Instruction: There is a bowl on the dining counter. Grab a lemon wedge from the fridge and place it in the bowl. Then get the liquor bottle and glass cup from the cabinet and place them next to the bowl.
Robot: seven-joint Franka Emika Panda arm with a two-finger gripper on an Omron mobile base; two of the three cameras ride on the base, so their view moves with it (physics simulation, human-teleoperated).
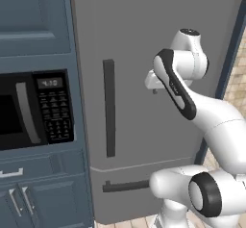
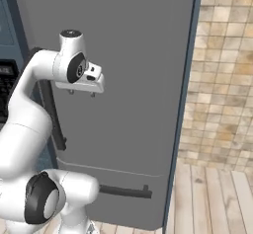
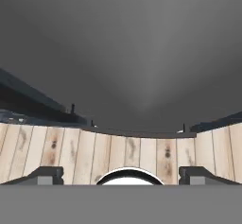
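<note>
The tall grey fridge stands shut right in front of me, its dark vertical bar handle left of the arm. My gripper hangs in front of the fridge door, pointing down, open and empty. In the hand view the two fingertips stand wide apart over the wooden floor, with the grey fridge front above. In the right base view the same fridge door rises behind the hand. The bowl, dining counter, lemon wedge, liquor bottle and glass cup are out of view.
A black microwave sits in dark blue cabinetry left of the fridge. A horizontal drawer handle runs low on the fridge. A tan tiled wall and wooden floor lie to the right.
</note>
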